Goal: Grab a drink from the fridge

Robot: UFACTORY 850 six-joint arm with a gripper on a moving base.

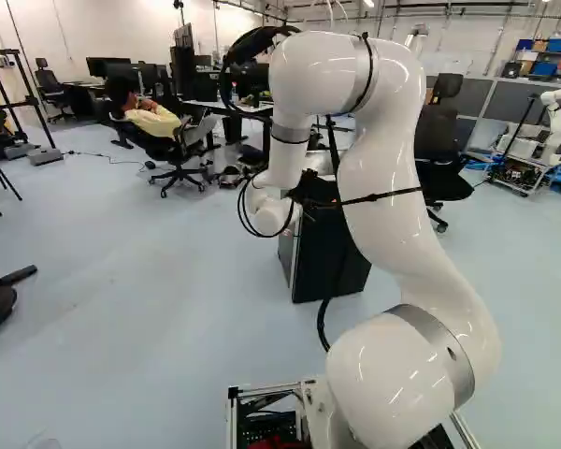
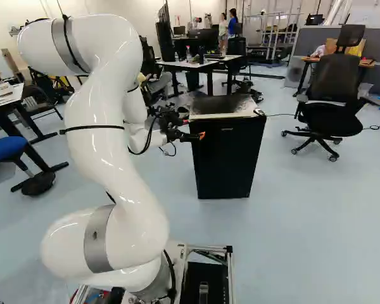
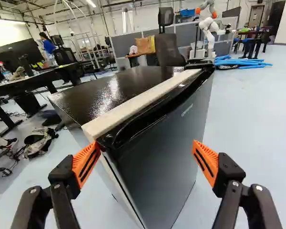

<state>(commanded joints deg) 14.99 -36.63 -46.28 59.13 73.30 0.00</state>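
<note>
The gripper (image 2: 194,135) is at the upper part of the small black fridge (image 2: 230,158), on its left side in the right base view. In the wrist view the gripper (image 3: 146,147) stands open, with nothing held. The fridge's grey-black door (image 3: 168,157) is shut and lies ahead of and between the fingers. One orange pad (image 3: 87,162) is close to the door's top corner at its side edge; whether it touches I cannot tell. The other pad (image 3: 206,161) stands off in front of the door. The inside of the fridge and any drink in it are hidden.
An office chair (image 2: 334,95) stands right of the fridge in the right base view. Behind are desks (image 2: 189,66), one with a red-capped bottle (image 3: 5,71). A bag (image 3: 38,141) lies on the floor beside the fridge. Another robot (image 3: 209,29) stands far back.
</note>
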